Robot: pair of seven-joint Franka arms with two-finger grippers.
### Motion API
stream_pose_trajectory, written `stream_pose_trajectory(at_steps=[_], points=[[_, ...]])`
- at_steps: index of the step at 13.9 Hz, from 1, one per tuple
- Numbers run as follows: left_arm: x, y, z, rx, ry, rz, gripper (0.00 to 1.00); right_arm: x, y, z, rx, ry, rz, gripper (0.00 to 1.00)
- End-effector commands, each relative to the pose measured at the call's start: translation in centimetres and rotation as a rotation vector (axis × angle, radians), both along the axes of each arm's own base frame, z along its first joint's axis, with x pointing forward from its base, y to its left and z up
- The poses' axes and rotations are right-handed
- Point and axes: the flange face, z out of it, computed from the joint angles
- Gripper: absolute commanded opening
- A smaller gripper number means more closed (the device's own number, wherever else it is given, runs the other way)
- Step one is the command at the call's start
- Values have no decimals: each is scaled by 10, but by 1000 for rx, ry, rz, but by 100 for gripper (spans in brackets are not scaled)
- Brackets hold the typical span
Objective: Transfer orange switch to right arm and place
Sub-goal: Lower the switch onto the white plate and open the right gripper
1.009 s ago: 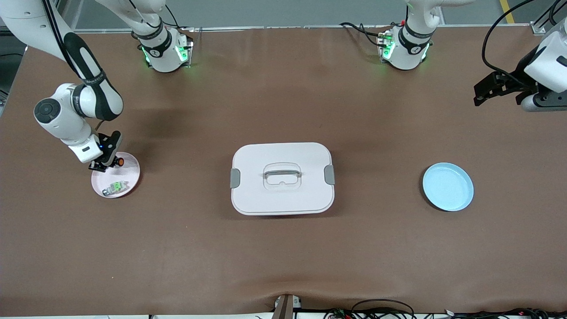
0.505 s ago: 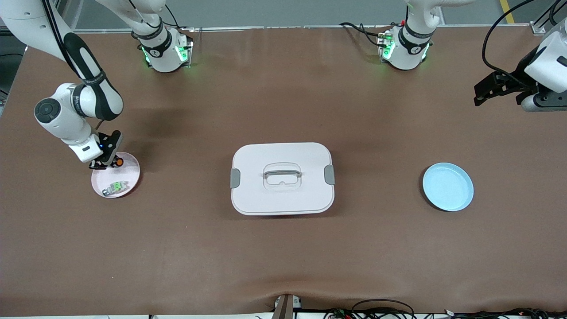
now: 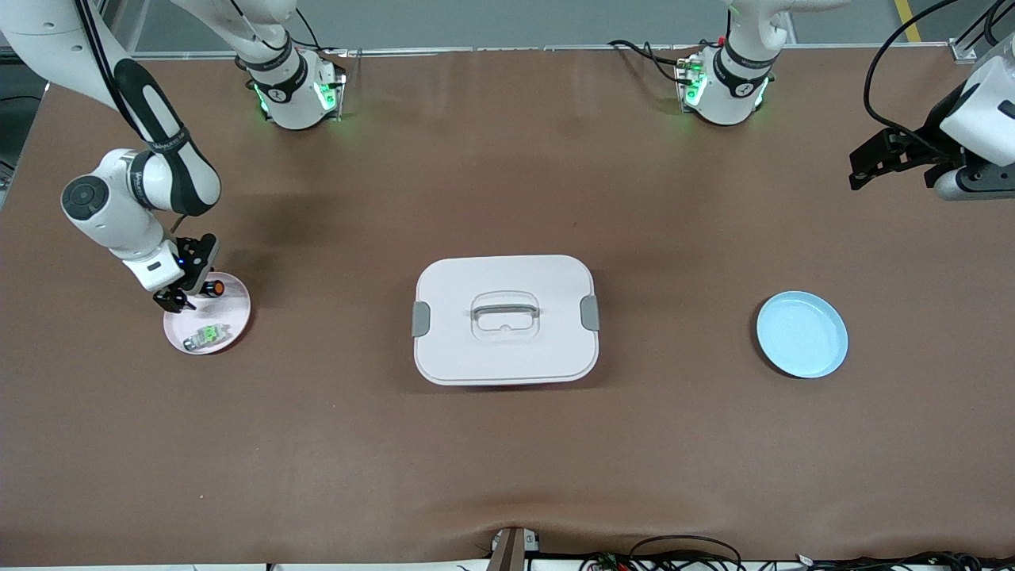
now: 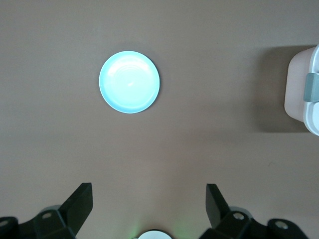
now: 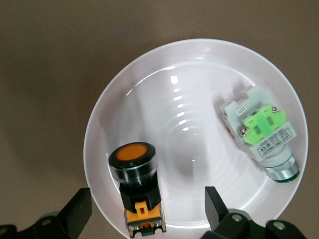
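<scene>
Two claws apart: right claw (image 3: 184, 295) over orange switch (image 5: 134, 164), left claw (image 4: 149, 209) over bare table.

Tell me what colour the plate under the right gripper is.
Pale pink plate; right gripper, right wrist view.

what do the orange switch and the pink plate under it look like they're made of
Orange switch: likely molded plastic, with a matte orange face in a glossy black collar. Pink plate: probably glazed ceramic or glossy plastic, since its smooth surface shows bright glints and faint concentric rings; the look leaves that open.
</scene>
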Motion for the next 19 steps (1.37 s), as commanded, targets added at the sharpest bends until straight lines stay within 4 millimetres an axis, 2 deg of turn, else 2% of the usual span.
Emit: stream_pose_trajectory(at_steps=[1,6,9,14,19], points=[[-6,4,5,-11,-6,-16,100,1,-2,14,-11,-27,10,100],[-6,12,6,-8,-8,-2,100,6,-2,34,-20,-65,4,100],[-6,12,6,-8,-8,-2,100,8,-3,45,-12,-95,-95,100],[-7,13,6,-7,-7,1,100,11,1,54,29,-145,-399,100],[-6,11,6,-6,-8,-3,100,16,9,60,115,-203,-938,100]])
